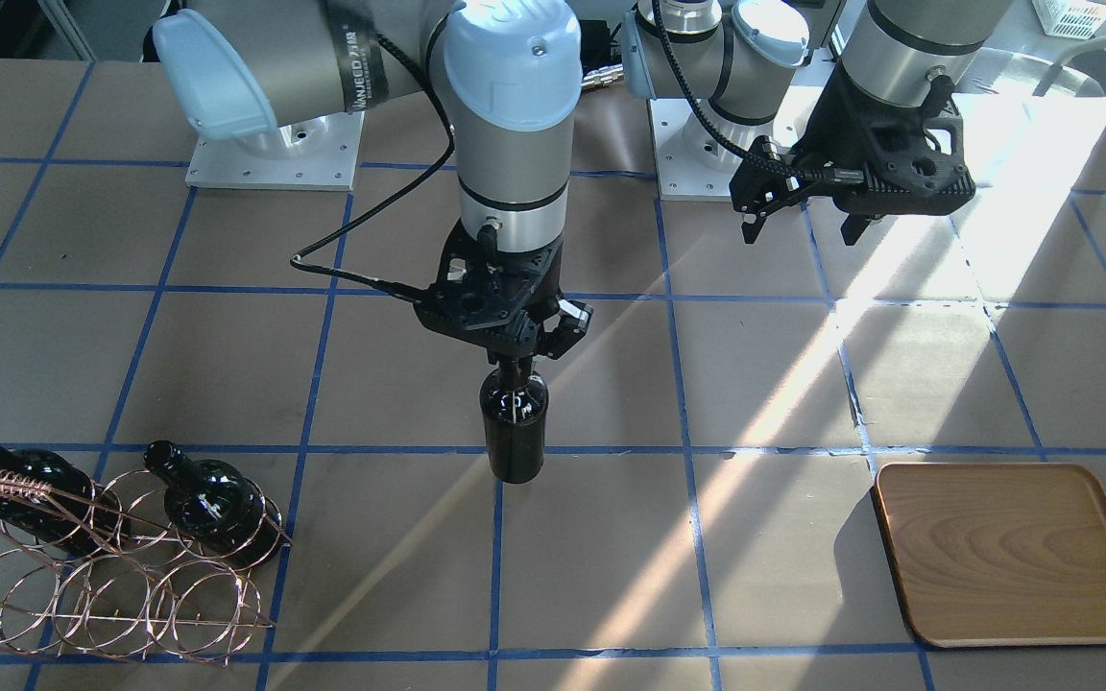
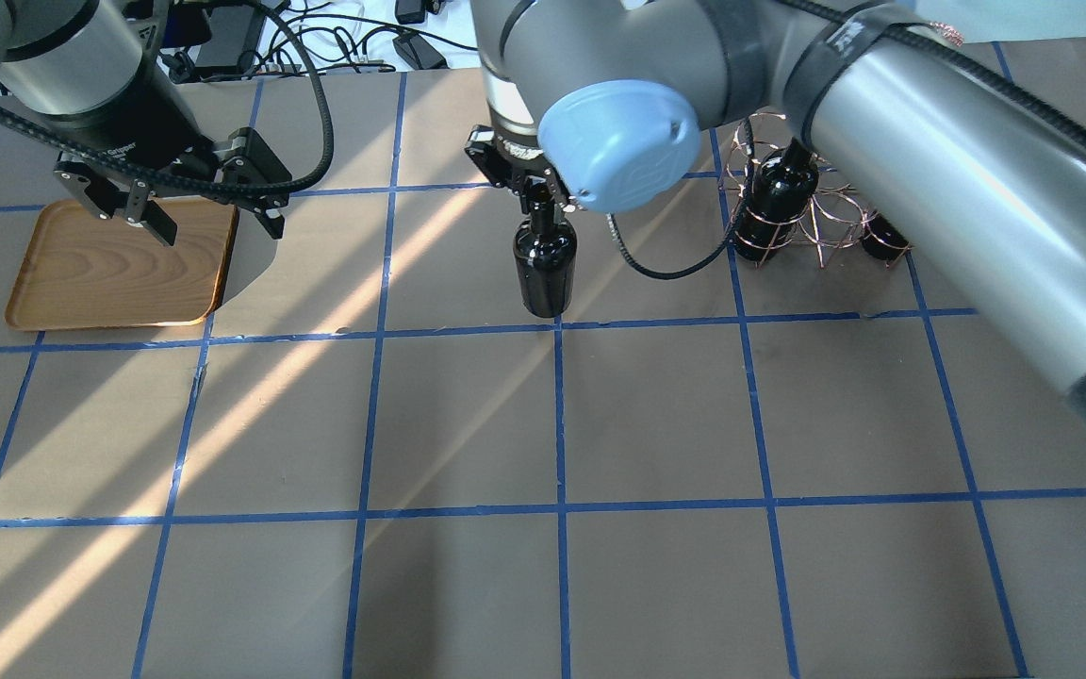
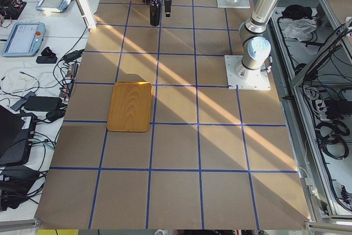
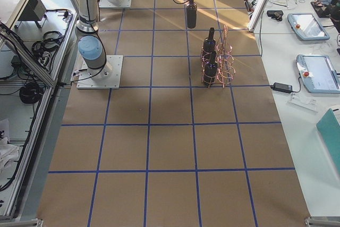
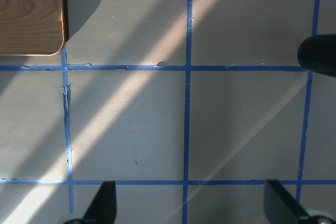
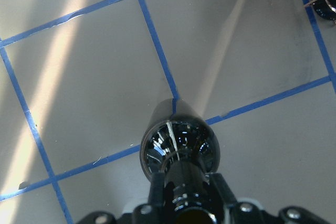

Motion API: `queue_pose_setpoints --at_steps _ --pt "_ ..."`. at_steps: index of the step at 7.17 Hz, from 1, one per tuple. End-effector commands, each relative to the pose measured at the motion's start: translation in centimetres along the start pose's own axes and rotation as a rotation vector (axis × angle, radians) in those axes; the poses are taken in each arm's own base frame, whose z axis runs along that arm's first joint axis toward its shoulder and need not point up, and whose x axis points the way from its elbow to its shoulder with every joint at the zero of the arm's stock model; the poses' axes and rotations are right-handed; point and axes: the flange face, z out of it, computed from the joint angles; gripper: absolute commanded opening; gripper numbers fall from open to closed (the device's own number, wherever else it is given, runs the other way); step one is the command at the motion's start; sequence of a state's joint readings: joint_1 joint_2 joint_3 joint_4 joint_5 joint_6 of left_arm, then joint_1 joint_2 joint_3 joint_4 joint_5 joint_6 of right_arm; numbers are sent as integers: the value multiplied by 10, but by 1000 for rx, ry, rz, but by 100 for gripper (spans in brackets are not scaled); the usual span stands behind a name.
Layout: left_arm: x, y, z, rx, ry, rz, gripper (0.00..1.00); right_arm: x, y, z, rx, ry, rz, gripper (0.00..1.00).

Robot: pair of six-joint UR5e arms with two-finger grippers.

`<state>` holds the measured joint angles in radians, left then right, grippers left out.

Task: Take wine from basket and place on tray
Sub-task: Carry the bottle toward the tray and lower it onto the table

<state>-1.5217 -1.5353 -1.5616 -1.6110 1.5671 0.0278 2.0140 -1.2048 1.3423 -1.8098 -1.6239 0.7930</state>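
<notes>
Gripping the neck of the wine (image 1: 515, 427) from above, the right hand (image 1: 515, 360) is closed on it. The bottle hangs upright below it, between the basket (image 1: 111, 585) and the tray (image 1: 1014, 552), well apart from both. Two other bottles (image 1: 212, 504) lie in the basket. The left hand (image 1: 800, 230) hovers spread wide, holding nothing, near the tray's corner. Bare surface (image 1: 783, 537) lies between wine and tray.

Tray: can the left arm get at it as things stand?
Probably yes. The left gripper hangs open and unloaded above the table close to the tray, with nothing showing between them. The right gripper and its wine bottle are off at mid-table, out of that path.
</notes>
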Motion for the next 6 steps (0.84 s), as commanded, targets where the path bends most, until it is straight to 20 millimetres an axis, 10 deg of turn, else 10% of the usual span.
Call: queue_pose_setpoints --at_steps 1,6 --pt "-1 -1 1 -2 -13 1 100 -28 41 -1 -10 -2 -11 13" --pt "-29 -8 0 5 -12 6 100 -57 76 5 -45 -21 -9 13"
